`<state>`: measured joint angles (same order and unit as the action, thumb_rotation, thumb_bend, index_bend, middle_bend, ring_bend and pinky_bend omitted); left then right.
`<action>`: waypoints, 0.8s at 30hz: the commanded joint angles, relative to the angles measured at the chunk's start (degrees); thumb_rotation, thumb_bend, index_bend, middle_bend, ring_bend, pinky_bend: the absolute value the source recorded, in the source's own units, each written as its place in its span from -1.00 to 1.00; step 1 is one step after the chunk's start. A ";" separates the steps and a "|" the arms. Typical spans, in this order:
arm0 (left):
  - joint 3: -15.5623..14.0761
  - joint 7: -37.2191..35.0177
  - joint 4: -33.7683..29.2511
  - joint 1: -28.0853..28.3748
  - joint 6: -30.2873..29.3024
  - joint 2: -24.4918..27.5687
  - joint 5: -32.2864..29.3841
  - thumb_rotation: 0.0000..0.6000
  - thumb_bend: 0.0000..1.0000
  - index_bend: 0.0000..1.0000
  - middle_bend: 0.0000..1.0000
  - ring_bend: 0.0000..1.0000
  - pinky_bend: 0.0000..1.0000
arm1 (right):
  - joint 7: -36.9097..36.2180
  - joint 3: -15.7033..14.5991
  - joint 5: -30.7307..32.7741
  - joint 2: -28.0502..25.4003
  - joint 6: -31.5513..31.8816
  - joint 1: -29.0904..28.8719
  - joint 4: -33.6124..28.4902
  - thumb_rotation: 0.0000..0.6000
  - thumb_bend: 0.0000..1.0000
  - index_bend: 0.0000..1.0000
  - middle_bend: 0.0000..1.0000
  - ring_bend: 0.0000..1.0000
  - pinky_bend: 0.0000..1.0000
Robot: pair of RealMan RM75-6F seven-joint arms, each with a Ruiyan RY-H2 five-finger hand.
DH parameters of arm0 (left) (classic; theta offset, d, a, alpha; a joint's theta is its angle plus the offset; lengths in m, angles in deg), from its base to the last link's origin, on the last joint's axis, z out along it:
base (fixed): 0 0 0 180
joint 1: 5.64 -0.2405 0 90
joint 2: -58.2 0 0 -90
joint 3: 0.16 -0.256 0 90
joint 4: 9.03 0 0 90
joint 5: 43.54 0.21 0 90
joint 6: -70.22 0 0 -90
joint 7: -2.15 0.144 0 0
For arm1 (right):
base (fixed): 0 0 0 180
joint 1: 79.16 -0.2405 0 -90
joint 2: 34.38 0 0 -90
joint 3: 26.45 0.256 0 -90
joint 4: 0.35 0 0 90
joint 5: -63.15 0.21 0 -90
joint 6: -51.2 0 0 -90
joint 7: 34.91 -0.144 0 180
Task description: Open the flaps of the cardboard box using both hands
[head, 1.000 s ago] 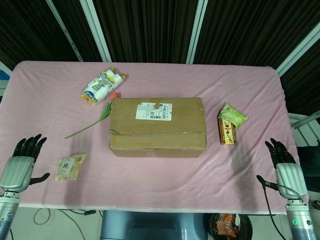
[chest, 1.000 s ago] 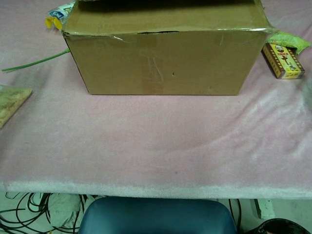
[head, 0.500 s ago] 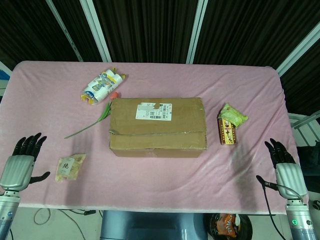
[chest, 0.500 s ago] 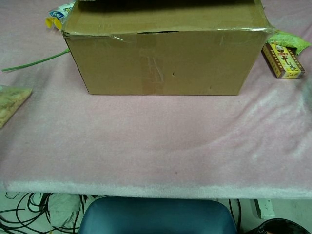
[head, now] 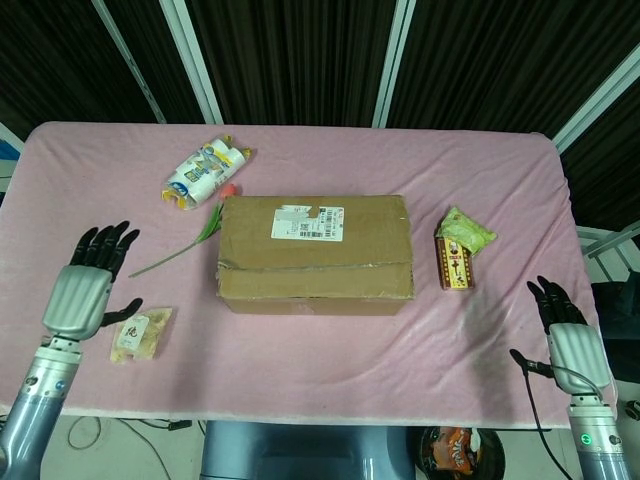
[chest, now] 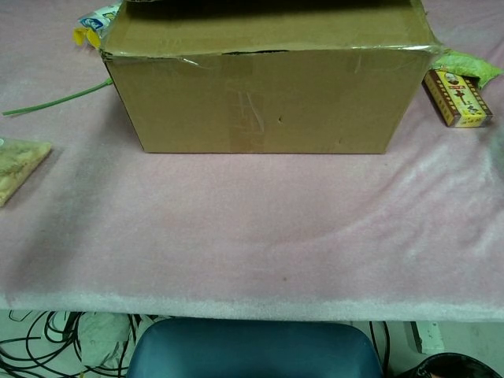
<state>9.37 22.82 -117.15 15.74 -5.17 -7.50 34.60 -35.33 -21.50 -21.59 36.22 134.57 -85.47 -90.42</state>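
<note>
Box (head: 315, 252) flaps are lying shut, hiding any contents, while the left hand (head: 88, 285) and right hand (head: 567, 330) are hovering empty, fingers apart.

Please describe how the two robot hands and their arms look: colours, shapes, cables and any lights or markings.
Each robot hand has a silver-grey ribbed back and black fingers: the left robot hand and the right robot hand. Both wrists are grey cylinders. A thin black cable hangs beside the right wrist, where a small green light glows. The left wrist has a small blue mark.
</note>
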 commanded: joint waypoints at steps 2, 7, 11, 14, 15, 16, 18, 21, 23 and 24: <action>4.74 6.16 -0.95 7.98 7.03 -4.34 -4.72 1.00 -0.57 -1.00 -1.00 -1.00 -1.00 | -0.16 0.13 0.62 -0.07 -0.30 0.01 -0.37 1.00 -0.58 -1.00 -1.00 -1.00 -0.58; 5.79 9.74 -0.53 11.93 9.49 -7.63 -8.19 1.00 -0.49 -1.00 -1.00 -1.00 -1.00 | -0.40 0.30 1.24 -0.18 -0.62 -0.03 -0.61 1.00 -0.58 -1.00 -1.00 -1.00 -0.58; 5.80 11.56 0.56 14.30 10.89 -9.51 -9.51 1.00 -0.48 -1.00 -1.00 -1.00 -1.00 | -0.65 0.41 1.54 -0.21 -0.76 -0.05 -0.78 1.00 -0.58 -1.00 -1.00 -1.00 -0.58; 5.69 13.06 1.34 15.79 11.42 -10.82 -10.44 1.00 -0.48 -1.00 -1.00 -1.00 -1.00 | -0.84 0.45 1.68 -0.23 -0.82 -0.06 -0.85 1.00 -0.57 -1.00 -1.00 -1.00 -0.58; 5.72 13.35 1.60 16.17 11.41 -11.28 -10.71 1.00 -0.48 -1.00 -1.00 -1.00 -1.00 | -0.91 0.47 1.74 -0.25 -0.84 -0.05 -0.89 1.00 -0.58 -1.00 -1.00 -1.00 -0.58; 5.82 13.69 1.99 16.65 11.30 -11.88 -11.02 1.00 -0.47 -1.00 -1.00 -1.00 -1.00 | -1.03 0.51 1.87 -0.28 -0.91 -0.06 -0.91 1.00 -0.58 -1.00 -1.00 -1.00 -0.58; 6.29 14.30 3.14 17.67 10.94 -12.92 -11.09 1.00 -0.44 -1.00 -1.00 -1.00 -1.00 | -1.25 0.60 2.10 -0.33 -0.99 -0.05 -0.99 1.00 -0.57 -1.00 -1.00 -1.00 -0.58; 7.20 15.10 5.33 19.27 10.45 -14.12 -10.50 1.00 -0.39 -1.00 -1.00 -1.00 -1.00 | -1.48 0.62 2.23 -0.42 -1.08 -0.04 -1.16 1.00 -0.58 -1.00 -1.00 -1.00 -0.58; 7.99 15.45 7.43 20.74 10.43 -14.99 -9.83 1.00 -0.38 -1.00 -1.00 -1.00 -1.00 | -1.57 0.57 2.20 -0.47 -1.14 -0.05 -1.25 1.00 -0.58 -1.00 -1.00 -1.00 -0.58; 8.31 15.64 8.47 21.42 10.59 -15.30 -9.67 1.00 -0.38 -1.00 -1.00 -1.00 -1.00 | -1.57 0.54 2.14 -0.49 -1.16 -0.06 -1.28 1.00 -0.57 -1.00 -1.00 -1.00 -0.58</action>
<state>16.97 37.99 -110.03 36.04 5.45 -22.03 24.42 -36.90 -20.96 -19.45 35.74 133.40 -85.53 -91.69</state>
